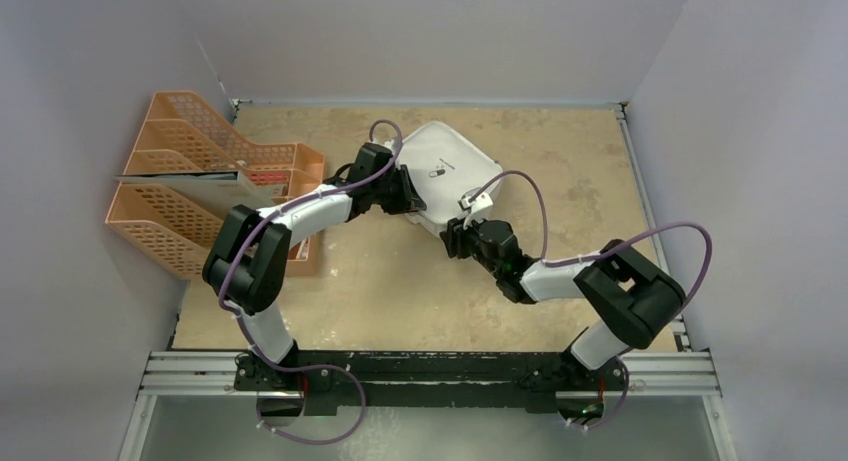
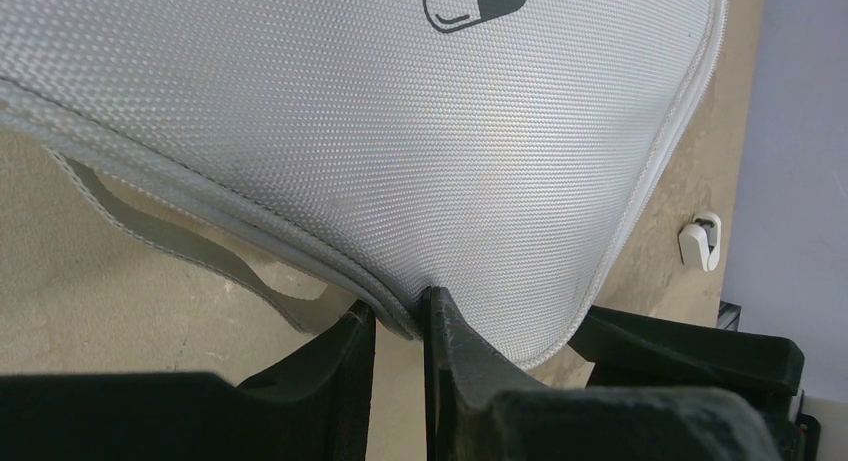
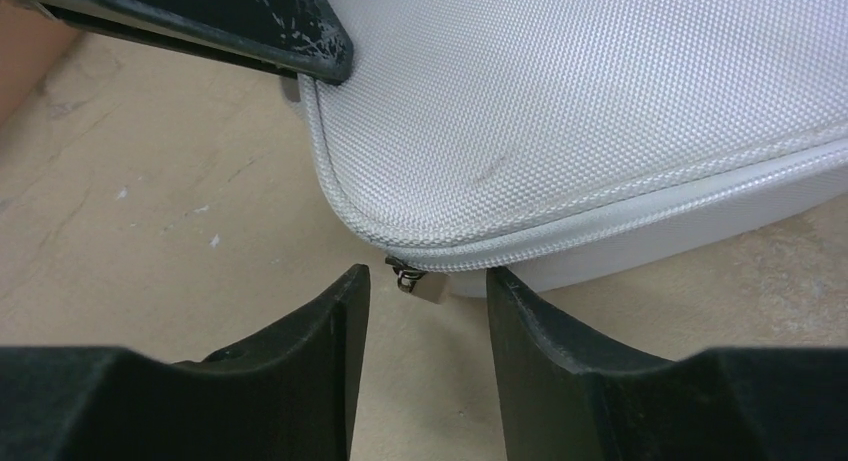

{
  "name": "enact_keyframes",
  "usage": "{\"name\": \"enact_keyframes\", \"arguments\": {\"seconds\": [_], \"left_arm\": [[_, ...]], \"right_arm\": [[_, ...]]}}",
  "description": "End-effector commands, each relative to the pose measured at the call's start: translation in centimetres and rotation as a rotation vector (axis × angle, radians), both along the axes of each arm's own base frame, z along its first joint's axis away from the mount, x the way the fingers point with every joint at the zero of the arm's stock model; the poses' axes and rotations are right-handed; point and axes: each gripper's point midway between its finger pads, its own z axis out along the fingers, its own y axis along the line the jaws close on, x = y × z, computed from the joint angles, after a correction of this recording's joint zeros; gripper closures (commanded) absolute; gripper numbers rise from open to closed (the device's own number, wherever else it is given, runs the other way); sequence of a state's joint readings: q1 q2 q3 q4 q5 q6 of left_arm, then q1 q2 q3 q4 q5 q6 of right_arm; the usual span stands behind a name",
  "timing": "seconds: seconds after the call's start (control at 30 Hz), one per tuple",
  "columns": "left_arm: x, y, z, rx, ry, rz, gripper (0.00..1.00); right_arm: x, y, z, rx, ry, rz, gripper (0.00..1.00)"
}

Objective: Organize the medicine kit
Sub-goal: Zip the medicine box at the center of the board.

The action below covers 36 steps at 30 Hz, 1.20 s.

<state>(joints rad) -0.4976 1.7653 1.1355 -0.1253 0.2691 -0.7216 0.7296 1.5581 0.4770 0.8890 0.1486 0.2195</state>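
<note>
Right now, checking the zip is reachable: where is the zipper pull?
In the right wrist view, the zipper pull hangs at a rounded corner of the medicine kit, right at the fingertips of the open right gripper.

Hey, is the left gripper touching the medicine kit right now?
Touching. The left wrist view shows the left gripper clamped on the medicine kit, its jaws pinching the piped edge of the lid with no gap on either side.
</note>
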Motion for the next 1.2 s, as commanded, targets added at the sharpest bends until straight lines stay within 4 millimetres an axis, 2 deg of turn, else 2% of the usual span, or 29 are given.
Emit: {"name": "enact_keyframes", "arguments": {"seconds": [0.0,0.1,0.27,0.37,0.53,0.77,1.17], "left_arm": [[-3.6,1.6,-3.9,0.106,0.144,-0.044,0.88],[-3.6,1.4,-3.9,0.1,0.143,-0.045,0.88],[-3.7,0.9,-4.1,0.081,0.159,-0.05,0.88],[-3.8,0.9,-4.2,0.085,0.159,-0.05,0.88],[-3.9,0.8,-4.2,0.08,0.157,-0.047,0.88],[-3.8,0.6,-4.2,0.087,0.157,-0.053,0.88],[-3.9,0.3,-5.0,0.098,0.161,-0.046,0.88]], "right_arm": [[2.2,1.2,2.8,0.043,-0.111,-0.049,0.54],[2.2,1.7,2.6,0.052,-0.111,-0.06,0.62],[2.1,2.6,2.9,0.094,-0.124,-0.073,0.66],[2.0,3.1,3.2,0.128,-0.126,-0.068,0.66],[1.9,3.4,3.6,0.174,-0.125,-0.082,0.59],[2.4,2.3,4.8,0.213,-0.14,-0.164,0.59],[2.1,3.2,5.3,0.287,-0.114,-0.162,0.62]]}}
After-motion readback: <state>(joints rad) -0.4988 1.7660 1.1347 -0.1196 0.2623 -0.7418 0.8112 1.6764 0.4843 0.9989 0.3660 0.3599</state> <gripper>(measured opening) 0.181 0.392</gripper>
